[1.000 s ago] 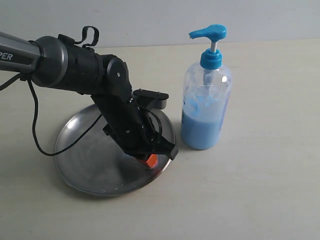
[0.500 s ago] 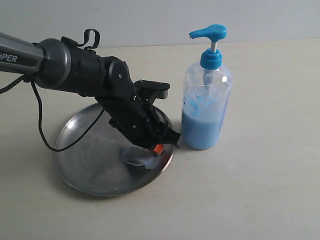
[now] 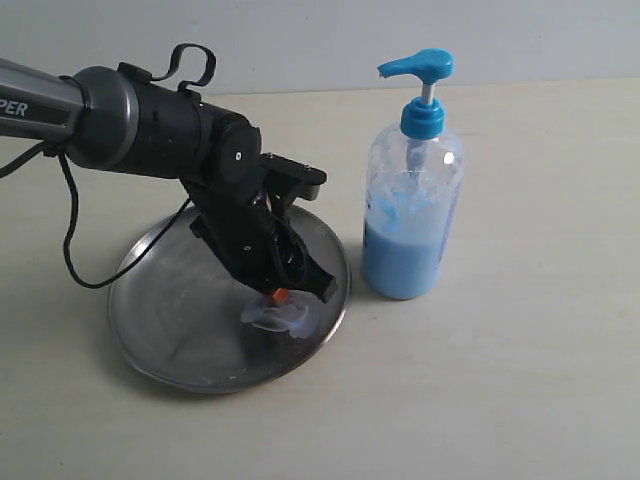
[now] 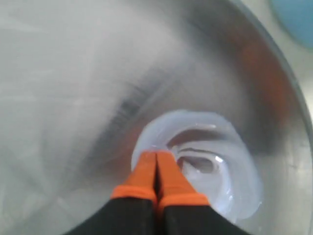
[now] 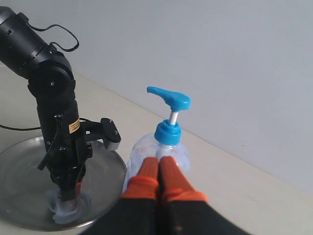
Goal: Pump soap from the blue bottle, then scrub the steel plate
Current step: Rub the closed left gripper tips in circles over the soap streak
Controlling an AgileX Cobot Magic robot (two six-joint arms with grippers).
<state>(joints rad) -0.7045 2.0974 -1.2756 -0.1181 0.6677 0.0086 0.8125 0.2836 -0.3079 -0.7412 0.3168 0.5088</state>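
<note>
1. While the left gripper (image 3: 278,296) points down into the steel plate (image 3: 150,300), its two orange fingers (image 4: 144,171) are pressed tight together, with nothing held between them.
2. The orange tips touch a pale blue smear of soap (image 3: 290,320) on the plate.
3. That smear lies close to the rim, on the side of the plate nearest the blue bottle (image 3: 410,220).
4. Seen from the left wrist, the soap curls round in a wet ring just past the tips, with shiny metal in the middle of it.
5. The plate lies flat on the pale table (image 3: 500,400).
6. The bottle stands upright on the table just beside the plate, to its right in the exterior view.
7. Light blue soap fills about the lower half of the bottle, and more is smeared on the inside of its clear wall above that.
8. Its bright blue pump head (image 3: 418,65) is up, with the spout pointing toward the left arm's side.
9. The right gripper (image 5: 159,164) is closed too, orange fingers together and empty.
10. From the right wrist, the bottle shows behind those tips, but how near they are cannot be told.
11. A black cable (image 3: 70,250) loops down from the left arm (image 3: 150,130) to the edge of the plate.
</note>
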